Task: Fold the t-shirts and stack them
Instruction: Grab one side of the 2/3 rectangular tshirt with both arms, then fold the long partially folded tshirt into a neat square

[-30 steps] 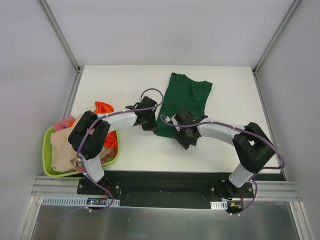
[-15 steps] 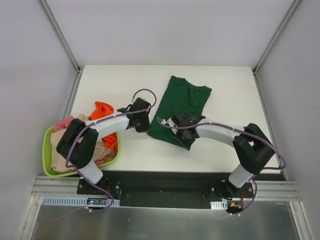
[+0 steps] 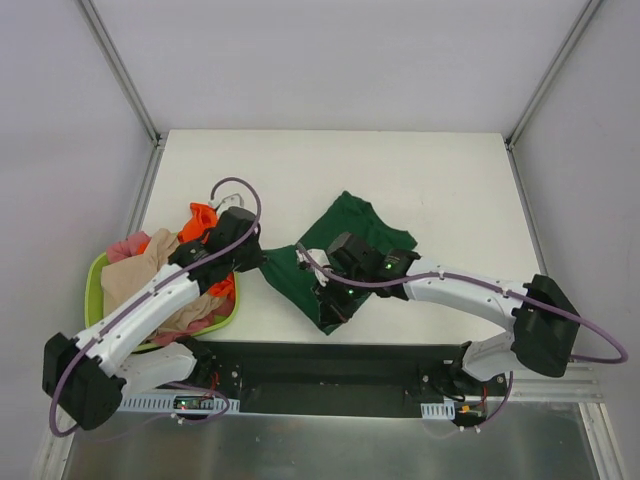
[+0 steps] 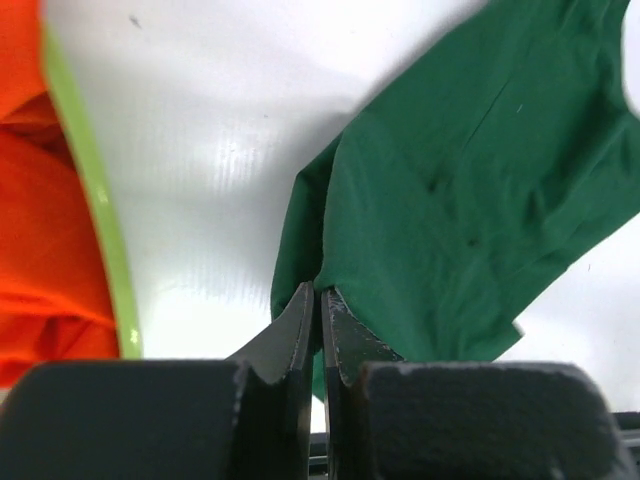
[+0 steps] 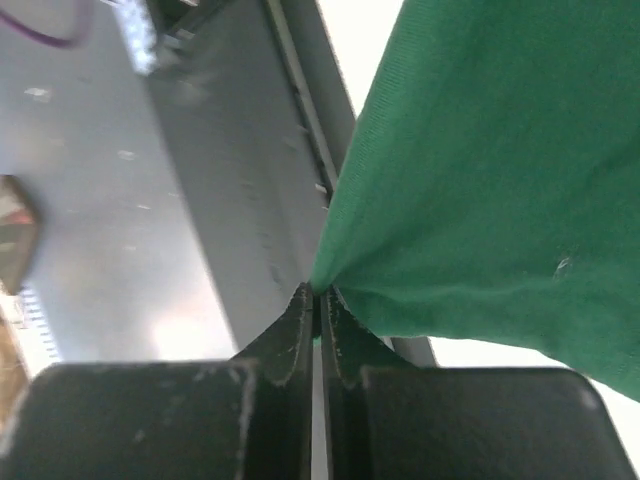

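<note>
A dark green t-shirt [image 3: 362, 222] lies crumpled and slanted near the table's front edge. My left gripper [image 3: 265, 263] is shut on its left corner, and in the left wrist view the fingertips [image 4: 320, 296] pinch a fold of the green cloth [image 4: 460, 190]. My right gripper [image 3: 328, 298] is shut on the shirt's near edge. In the right wrist view the cloth [image 5: 480, 170] hangs from the closed tips [image 5: 317, 292], lifted over the table's front rail. An orange t-shirt [image 3: 205, 218], a beige one [image 3: 135, 285] and a pink one [image 3: 125, 247] sit in the basket.
The lime-green basket [image 3: 93, 300] stands at the front left, and its rim [image 4: 95, 200] lies close to the left gripper. The metal front rail [image 5: 230, 200] is right under the right gripper. Grey walls enclose the table on three sides.
The right gripper has shut on the shirt's near edge. Both arms have dragged the green shirt toward the front left, and it went from lying flat to bunched and slanted.
</note>
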You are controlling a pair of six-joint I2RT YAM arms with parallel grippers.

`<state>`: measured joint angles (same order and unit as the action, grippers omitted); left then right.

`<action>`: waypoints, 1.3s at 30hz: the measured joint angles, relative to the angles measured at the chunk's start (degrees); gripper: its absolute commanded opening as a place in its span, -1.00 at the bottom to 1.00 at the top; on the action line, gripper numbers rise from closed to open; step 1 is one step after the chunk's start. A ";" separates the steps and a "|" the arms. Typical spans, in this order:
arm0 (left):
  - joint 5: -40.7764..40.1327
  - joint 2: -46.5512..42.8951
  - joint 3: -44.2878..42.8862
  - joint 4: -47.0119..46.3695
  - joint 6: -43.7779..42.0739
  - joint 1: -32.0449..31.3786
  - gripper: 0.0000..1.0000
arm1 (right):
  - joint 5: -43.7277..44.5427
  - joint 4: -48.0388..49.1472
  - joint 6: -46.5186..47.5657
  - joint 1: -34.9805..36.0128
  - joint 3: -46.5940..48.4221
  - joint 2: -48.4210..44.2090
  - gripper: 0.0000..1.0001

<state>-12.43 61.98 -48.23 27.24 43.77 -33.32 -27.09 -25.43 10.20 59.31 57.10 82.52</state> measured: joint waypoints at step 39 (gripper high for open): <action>2.95 21.97 -23.82 -4.74 -7.19 -0.13 -1.00 | 5.60 5.01 -13.00 -26.27 -11.61 -24.28 -0.99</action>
<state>-9.47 83.94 -72.05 22.50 36.58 -33.45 -21.50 -20.43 -2.81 33.04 45.50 58.24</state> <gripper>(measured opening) 0.008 0.018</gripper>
